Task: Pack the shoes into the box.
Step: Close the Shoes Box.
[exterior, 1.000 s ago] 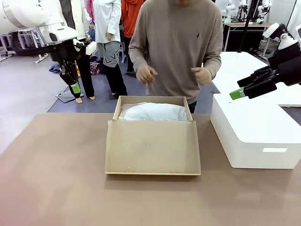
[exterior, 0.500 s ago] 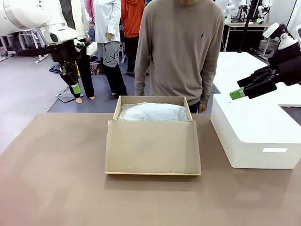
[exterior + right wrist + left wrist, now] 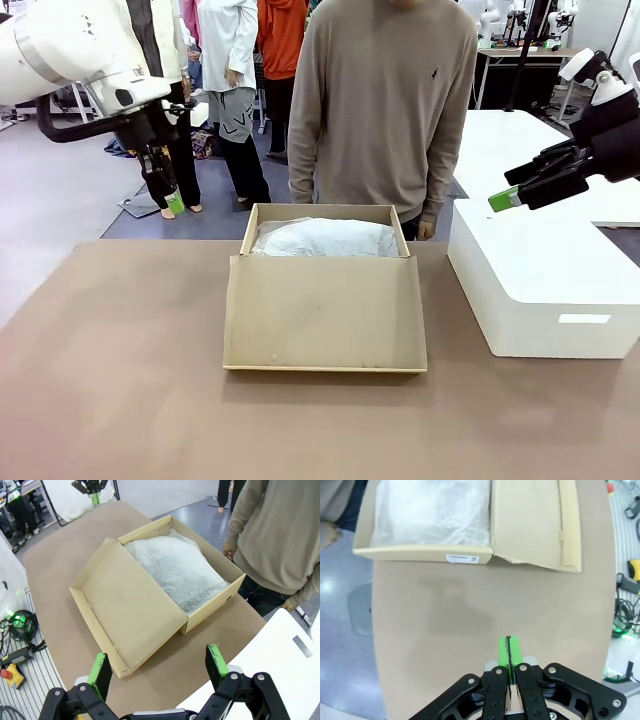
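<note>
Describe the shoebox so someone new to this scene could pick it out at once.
On the brown table, look at the middle, in front of the standing person. The box is shallow tan cardboard, with its flap lid open on the near side and white tissue paper inside. The white box beside it is taller and block-shaped.

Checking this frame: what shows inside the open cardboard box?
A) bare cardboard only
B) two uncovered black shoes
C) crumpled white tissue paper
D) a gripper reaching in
C: crumpled white tissue paper bulges up inside the box and covers whatever lies beneath it, while the lid lies folded open on the table.
</note>
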Tool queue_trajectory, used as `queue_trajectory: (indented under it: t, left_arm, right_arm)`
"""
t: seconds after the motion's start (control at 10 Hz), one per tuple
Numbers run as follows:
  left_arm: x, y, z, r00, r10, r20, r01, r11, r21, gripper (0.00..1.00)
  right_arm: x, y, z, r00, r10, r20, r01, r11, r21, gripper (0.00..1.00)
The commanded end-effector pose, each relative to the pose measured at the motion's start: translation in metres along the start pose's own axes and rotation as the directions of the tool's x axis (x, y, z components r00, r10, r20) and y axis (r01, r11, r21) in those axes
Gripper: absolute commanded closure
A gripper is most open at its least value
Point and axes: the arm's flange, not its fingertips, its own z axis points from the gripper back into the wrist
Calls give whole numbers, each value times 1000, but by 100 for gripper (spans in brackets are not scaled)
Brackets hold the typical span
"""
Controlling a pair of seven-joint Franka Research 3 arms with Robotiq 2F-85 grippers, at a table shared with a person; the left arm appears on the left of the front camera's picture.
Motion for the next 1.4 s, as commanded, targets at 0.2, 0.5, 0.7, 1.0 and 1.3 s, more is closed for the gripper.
queue_trajectory:
  t: [0.2, 0.5, 0.7, 1.0, 1.3]
  left_arm:
    - [-13, -5, -29, 997, 60, 44, -57, 997, -56, 100]
    - [-11, -2, -31, 999, 41, 14, -40, 997, -65, 100]
    - [-11, -2, -31, 999, 41, 14, -40, 997, -65, 100]
    - [-13, 5, -38, 999, 39, 24, -37, 995, -95, 100]
    - [-32, 18, -67, 988, 65, 138, -37, 980, -195, 100]
  right_arm:
    - [0, -2, -1, 1000, 13, 17, -13, 1000, 12, 0]
    - [0, -2, -1, 1000, 13, 17, -13, 1000, 12, 0]
    - [0, -2, -1, 1000, 13, 17, -13, 1000, 12, 0]
    - [0, -2, -1, 1000, 13, 17, -13, 1000, 12, 0]
    - [0, -2, -1, 1000, 13, 17, -13, 1000, 12, 0]
